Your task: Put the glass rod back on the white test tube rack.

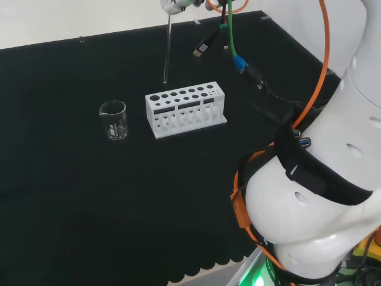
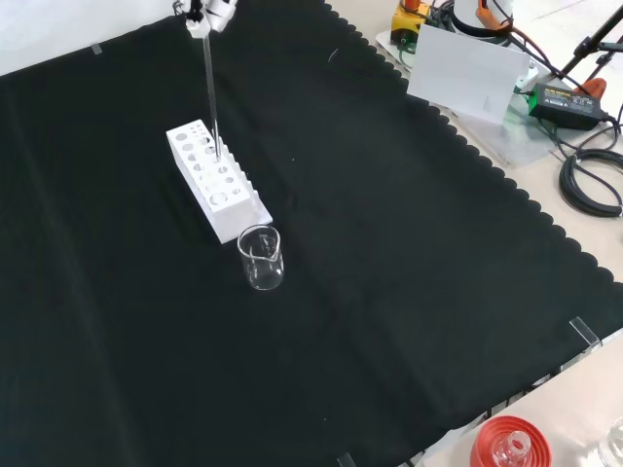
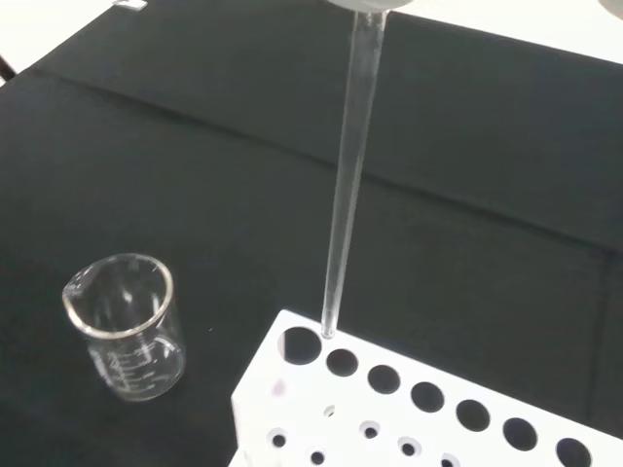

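Note:
A thin glass rod (image 1: 167, 50) hangs upright from the hand (image 1: 173, 5) at the top edge of the head view, and the hand's fingers pinch its upper end. The white test tube rack (image 1: 186, 112) stands on the black cloth below, with two rows of round holes. In the wrist view the rod (image 3: 346, 204) has its lower tip just over the rack (image 3: 389, 428), beside the end hole. In the front view the hand (image 2: 210, 12) holds the rod (image 2: 210, 97) over the far part of the rack (image 2: 222, 195). Whether the tip touches the rack cannot be told.
An empty clear beaker (image 1: 113, 120) stands on the cloth left of the rack in the head view, just in front of it in the front view (image 2: 261, 258). A red ribbed stand (image 2: 506, 448) sits off the cloth's front corner. Cables (image 1: 238, 59) hang near the arm.

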Robot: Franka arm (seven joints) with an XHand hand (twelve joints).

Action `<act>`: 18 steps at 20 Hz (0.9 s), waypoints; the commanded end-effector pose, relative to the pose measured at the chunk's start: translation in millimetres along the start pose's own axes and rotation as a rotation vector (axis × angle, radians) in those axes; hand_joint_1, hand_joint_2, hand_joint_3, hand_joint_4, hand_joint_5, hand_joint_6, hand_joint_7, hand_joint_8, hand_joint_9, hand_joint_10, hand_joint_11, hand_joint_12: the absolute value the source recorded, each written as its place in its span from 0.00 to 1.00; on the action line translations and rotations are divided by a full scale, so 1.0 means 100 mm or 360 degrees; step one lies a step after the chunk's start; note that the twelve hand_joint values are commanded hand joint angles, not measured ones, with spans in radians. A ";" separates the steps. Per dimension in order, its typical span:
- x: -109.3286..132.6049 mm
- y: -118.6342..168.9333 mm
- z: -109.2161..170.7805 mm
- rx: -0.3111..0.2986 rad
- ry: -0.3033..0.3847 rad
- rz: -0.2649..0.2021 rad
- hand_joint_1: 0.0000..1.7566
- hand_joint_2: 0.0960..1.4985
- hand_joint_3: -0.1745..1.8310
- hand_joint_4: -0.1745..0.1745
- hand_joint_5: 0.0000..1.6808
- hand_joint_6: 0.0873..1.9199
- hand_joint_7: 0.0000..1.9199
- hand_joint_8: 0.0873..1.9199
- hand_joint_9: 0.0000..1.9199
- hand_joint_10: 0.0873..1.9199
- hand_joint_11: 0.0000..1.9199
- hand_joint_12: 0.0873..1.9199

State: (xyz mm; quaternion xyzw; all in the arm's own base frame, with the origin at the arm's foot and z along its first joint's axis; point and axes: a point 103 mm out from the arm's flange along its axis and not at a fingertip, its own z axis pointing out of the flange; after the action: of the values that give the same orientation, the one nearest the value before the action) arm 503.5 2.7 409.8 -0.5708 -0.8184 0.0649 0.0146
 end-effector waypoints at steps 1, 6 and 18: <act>-0.14 -0.11 -0.11 -0.0037 0.0031 0.0085 0.70 0.70 0.00 0.00 0.75 0.26 0.83 0.39 0.97 0.19 0.86 0.37; -0.23 -0.19 -0.17 -0.0041 0.0024 0.0118 0.70 0.70 0.00 0.00 0.75 0.26 0.83 0.39 0.97 0.19 0.86 0.37; -0.45 -0.43 -0.13 -0.0005 -0.0020 0.0208 0.70 0.70 0.00 0.00 0.75 0.26 0.83 0.38 0.97 0.19 0.86 0.37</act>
State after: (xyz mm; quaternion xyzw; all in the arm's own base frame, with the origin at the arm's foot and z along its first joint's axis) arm 486.6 -39.7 430.8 -0.6120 -0.7881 0.0652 0.0055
